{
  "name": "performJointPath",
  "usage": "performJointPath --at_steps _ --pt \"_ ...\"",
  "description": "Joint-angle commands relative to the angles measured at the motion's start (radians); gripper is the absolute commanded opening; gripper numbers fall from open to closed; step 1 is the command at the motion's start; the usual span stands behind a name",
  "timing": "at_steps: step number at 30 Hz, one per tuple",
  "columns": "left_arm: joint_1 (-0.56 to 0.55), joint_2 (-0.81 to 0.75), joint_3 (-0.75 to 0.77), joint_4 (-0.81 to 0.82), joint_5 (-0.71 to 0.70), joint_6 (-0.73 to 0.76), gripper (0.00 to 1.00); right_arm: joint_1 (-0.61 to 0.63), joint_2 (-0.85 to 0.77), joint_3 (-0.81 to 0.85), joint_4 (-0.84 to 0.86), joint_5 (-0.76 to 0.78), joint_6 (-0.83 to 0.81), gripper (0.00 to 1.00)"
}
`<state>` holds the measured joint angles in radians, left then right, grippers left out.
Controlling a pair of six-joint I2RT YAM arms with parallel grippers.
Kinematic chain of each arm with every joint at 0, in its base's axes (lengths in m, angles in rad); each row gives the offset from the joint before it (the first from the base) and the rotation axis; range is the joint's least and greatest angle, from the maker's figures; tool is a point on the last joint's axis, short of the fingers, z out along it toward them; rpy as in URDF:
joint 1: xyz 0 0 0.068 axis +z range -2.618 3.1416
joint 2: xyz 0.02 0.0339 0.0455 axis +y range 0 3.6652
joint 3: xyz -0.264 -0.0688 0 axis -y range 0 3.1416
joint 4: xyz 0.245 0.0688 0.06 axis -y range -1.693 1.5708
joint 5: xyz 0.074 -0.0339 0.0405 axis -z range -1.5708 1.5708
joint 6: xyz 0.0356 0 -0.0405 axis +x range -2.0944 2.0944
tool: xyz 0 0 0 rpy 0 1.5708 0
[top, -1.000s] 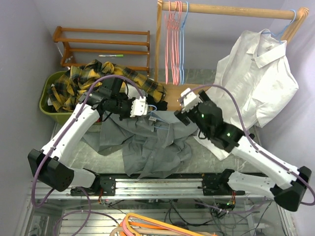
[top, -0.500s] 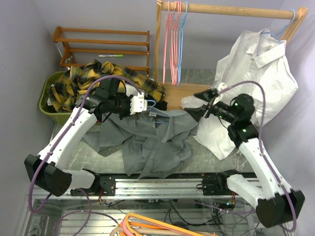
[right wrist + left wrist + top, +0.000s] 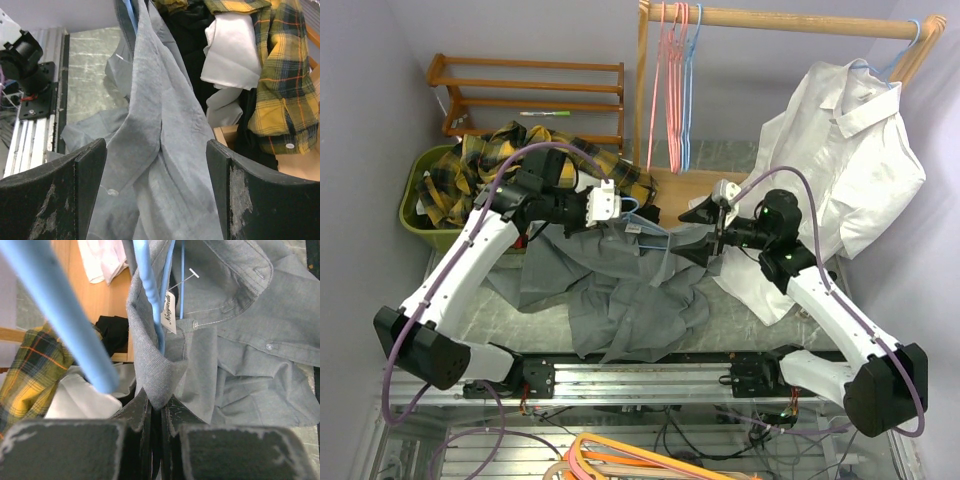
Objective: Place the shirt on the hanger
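Grey marbled table (image 3: 732,326) carries the crumpled grey shirt (image 3: 620,300).

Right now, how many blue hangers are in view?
3 blue hangers: one inside the grey shirt collar, one on the rod beside the pink hangers, one holding the white shirt. Others may be hidden under clothes.

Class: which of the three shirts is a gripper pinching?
The grey shirt: the left gripper pinches it. The white shirt hangs; the plaid shirt drapes over a bin.
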<state>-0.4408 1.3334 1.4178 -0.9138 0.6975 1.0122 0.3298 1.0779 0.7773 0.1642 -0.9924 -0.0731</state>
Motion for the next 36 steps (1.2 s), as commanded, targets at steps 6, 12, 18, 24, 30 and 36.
performJointPath --at_steps 6,12,18,24,30,36 --pt "0.007 0.065 0.102 -0.113 0.107 0.105 0.07 0.069 0.059 0.013 -0.004 0.131 -0.138 0.7" --pt "0.005 0.092 0.12 -0.095 0.109 0.093 0.07 0.086 0.061 0.006 -0.032 0.136 -0.139 0.6" --pt "-0.005 0.118 0.124 -0.062 0.106 0.078 0.07 0.127 0.069 0.028 -0.079 0.125 -0.149 0.42" --pt "-0.045 0.144 0.124 -0.013 0.1 0.035 0.07 0.209 0.076 0.057 -0.043 0.135 -0.11 0.0" --pt "-0.106 0.171 0.123 0.015 0.057 0.016 0.07 0.266 0.086 0.124 -0.053 0.182 -0.083 0.07" --pt "-0.108 0.174 0.135 0.016 0.058 0.01 0.07 0.268 0.075 0.114 -0.034 0.233 -0.075 0.14"
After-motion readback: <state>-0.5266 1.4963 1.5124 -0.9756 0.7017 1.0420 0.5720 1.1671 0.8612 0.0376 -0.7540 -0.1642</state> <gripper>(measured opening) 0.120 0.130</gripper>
